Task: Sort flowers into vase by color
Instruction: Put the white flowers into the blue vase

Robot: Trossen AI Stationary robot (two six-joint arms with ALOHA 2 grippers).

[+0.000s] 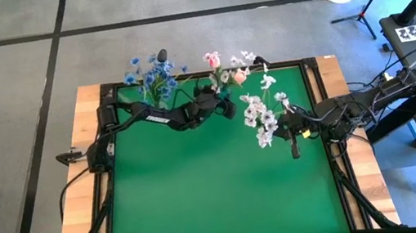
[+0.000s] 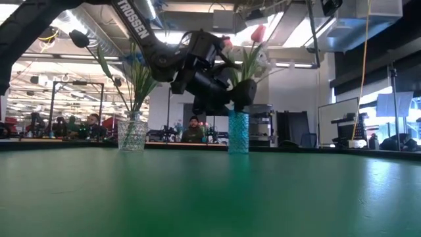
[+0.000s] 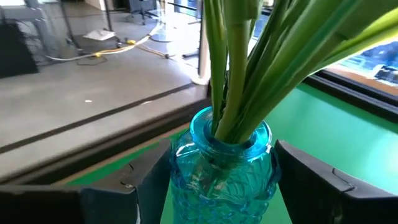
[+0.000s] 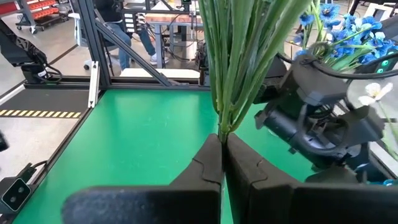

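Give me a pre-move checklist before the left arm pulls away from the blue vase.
1. Stems seated in the blue vase: ok, they run down through its neck.
2. Left gripper clear of the vase: not yet, its fingers are closed on either side of the glass.
3. Blue vase upright: ok in the low view.
4. Right gripper shut on the white flowers: ok, stems pinched between its fingers.
5. Clear vase with the blue flowers upright: ok.
6. Left arm's path past the white flowers: cannot tell.
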